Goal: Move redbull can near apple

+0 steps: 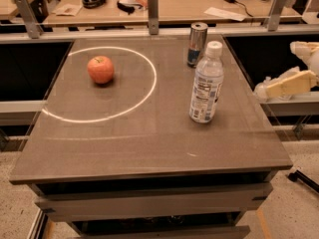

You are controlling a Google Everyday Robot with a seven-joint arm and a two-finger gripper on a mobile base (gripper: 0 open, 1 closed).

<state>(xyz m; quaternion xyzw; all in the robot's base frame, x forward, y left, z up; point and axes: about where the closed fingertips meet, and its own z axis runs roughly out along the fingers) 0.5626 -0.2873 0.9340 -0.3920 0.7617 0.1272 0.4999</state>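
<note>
Reach step: the pincer (288, 84) hovers right of the bench (149, 148), seemingly empty, its opening I cannot tell; next, reach past the bottle (206, 83) to the redbull can (197, 44).

No words or numbers can be read here. The bottle (206, 83), near the right edge of the counter (149, 148), wears a white label with blocks of dark print that cannot be made out. The can (197, 44), at the far edge toward the right corner, is silver above and blue below, its brand illegible. Papers (225, 13) on the desk beyond the far edge carry nothing legible. The gripper (280, 87) hangs just off the right edge.
</note>
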